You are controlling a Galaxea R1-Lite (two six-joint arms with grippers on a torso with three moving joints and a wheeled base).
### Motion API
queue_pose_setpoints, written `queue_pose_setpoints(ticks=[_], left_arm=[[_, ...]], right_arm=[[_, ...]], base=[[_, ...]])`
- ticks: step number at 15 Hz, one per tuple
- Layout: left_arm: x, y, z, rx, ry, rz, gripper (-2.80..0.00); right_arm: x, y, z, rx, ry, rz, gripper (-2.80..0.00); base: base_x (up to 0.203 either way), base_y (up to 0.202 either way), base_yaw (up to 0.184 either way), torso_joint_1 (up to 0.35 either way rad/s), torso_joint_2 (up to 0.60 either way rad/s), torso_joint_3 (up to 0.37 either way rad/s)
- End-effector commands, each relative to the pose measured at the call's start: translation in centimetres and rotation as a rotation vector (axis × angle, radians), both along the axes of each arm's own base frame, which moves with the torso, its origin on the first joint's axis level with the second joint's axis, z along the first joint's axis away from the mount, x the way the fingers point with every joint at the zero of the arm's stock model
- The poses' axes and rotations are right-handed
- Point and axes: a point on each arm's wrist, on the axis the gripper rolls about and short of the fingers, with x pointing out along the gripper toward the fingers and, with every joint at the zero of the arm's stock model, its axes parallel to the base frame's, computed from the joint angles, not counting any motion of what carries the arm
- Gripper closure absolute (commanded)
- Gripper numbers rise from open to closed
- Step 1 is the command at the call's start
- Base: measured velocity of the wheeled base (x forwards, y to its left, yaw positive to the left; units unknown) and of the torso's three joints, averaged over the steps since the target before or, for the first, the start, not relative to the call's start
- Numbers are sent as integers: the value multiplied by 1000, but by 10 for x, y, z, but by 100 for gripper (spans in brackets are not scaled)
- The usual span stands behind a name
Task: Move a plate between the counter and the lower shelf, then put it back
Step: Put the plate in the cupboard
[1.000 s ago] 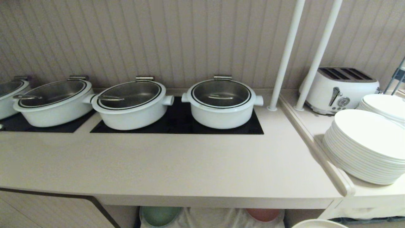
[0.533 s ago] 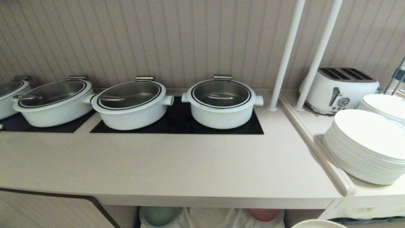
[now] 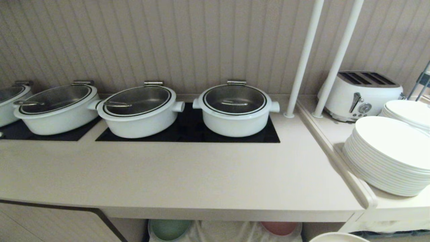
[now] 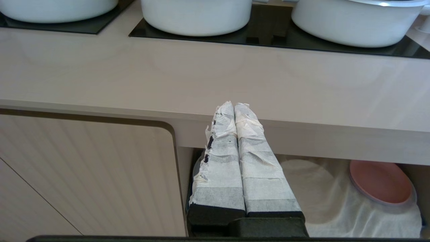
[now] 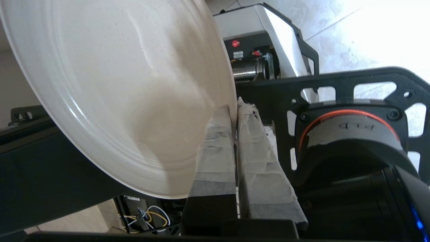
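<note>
Right wrist view — right end effector (image 5: 234, 109) pinching plate (image 5: 117, 90) rim

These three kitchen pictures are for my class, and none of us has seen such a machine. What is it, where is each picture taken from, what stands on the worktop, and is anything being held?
It is a wheeled robot with two arms, each ending in a two-fingered gripper. The wide picture comes from a camera on its head, looking down at the counter. On it stand white pots on black hob panels. To the right, on a ledge, are a toaster and stacks of white plates.

The other two pictures come from cameras on the wrists. The left gripper is shut and empty, in front of the counter's edge. Below is the lower shelf, lined with white cloth, holding a pink plate. The right gripper pinches the rim of the beige plate, holding it tilted, off the counter.
</note>
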Motion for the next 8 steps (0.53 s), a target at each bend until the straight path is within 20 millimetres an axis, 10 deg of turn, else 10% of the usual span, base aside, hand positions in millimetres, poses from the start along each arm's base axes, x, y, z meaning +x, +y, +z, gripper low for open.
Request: queue_pose_setpoints(ticks=[1, 8], left_arm=[[0, 0, 0, 0, -1, 1, 0], [0, 0, 0, -2, -1, 1, 0]], right_arm=[[-3, -1, 0, 1, 8, -3, 0], [-2, -1, -1, 2, 13, -4, 0]], base=[[0, 0, 0, 0, 0, 0], [0, 0, 0, 0, 0, 0]])
